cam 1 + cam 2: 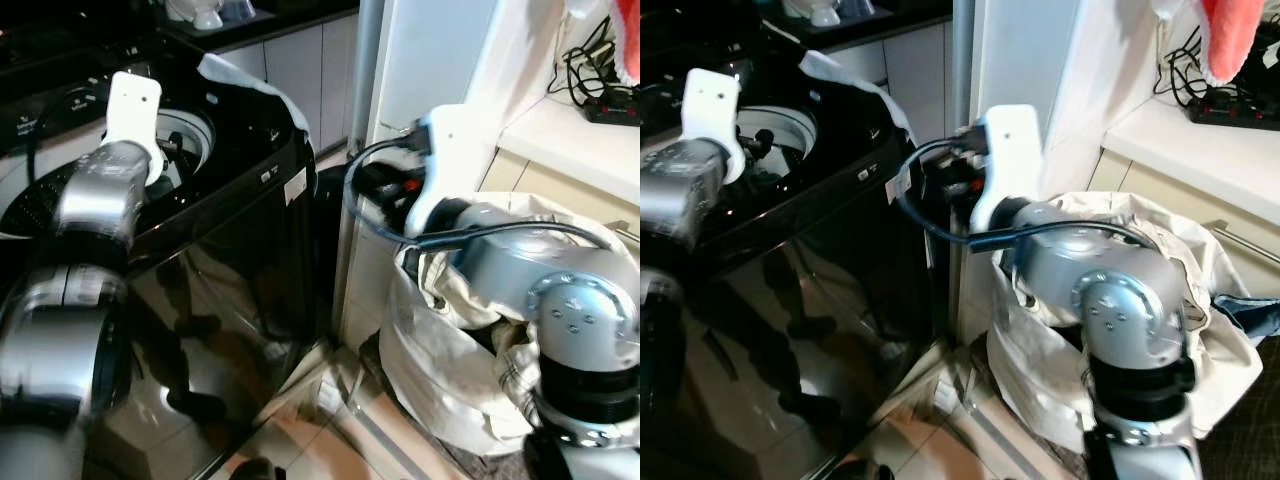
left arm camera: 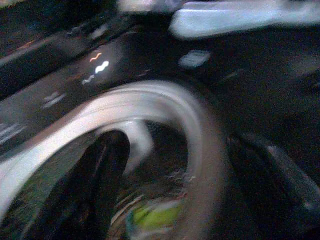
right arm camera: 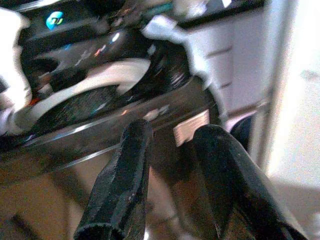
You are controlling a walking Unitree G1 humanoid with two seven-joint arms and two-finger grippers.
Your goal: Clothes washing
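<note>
Reaching left fingers over washer drum, open

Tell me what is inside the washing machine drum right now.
The left gripper hangs over the open drum. In the left wrist view, something yellow-green lies low inside, too blurred to identify. The rest of the drum's inside is dark or hidden by the arm.

Black top-load washer open (drum exposed).
</note>
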